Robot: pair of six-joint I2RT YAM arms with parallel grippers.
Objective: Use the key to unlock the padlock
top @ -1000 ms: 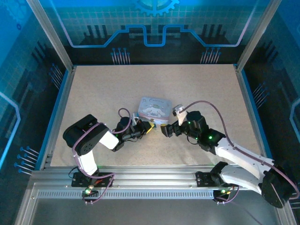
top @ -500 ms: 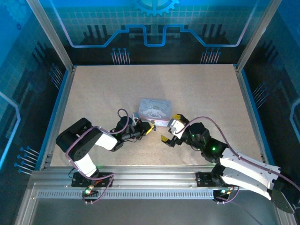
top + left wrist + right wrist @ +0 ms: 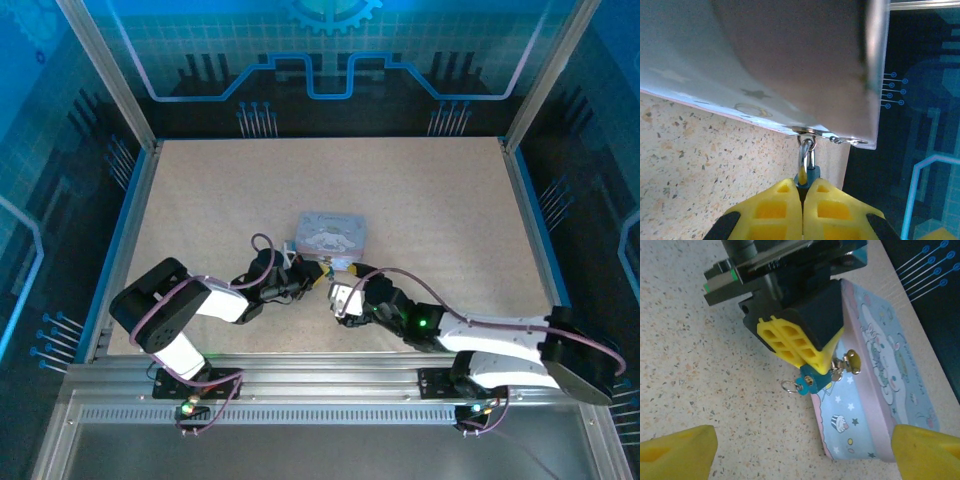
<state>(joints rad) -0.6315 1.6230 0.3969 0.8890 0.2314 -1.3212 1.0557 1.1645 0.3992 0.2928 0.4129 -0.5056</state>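
Speckled beige tabletop (image 3: 420,200) inside a blue-lit booth with aluminium posts (image 3: 104,70). Closest in: right gripper (image 3: 802,440), down low over the table, yellow fingertips (image 3: 675,447) spread wide apart, empty. Just past that: left gripper (image 3: 802,195), yellow pads (image 3: 775,210) squeezed tight together, clamped on the tiny padlock with a dark bluish body and thin silver shackle (image 3: 808,382). Padlock right up against the near side of the silvery-lavender rectangular tin box with a cartoon picture on the lid (image 3: 335,232), a bit of the body poking out from between the pads. Shackle looped through the little metal hasp (image 3: 807,132) on the box's edge, dead clear from the left wrist view. Small wire ring (image 3: 788,386) touching the padlock's free end, too small to identify any further tbh. Tin box flat on the table around the middle, small gold knob (image 3: 854,360) at its clasp. Further back, more tabletop and the dark glowing rear wall (image 3: 320,90).
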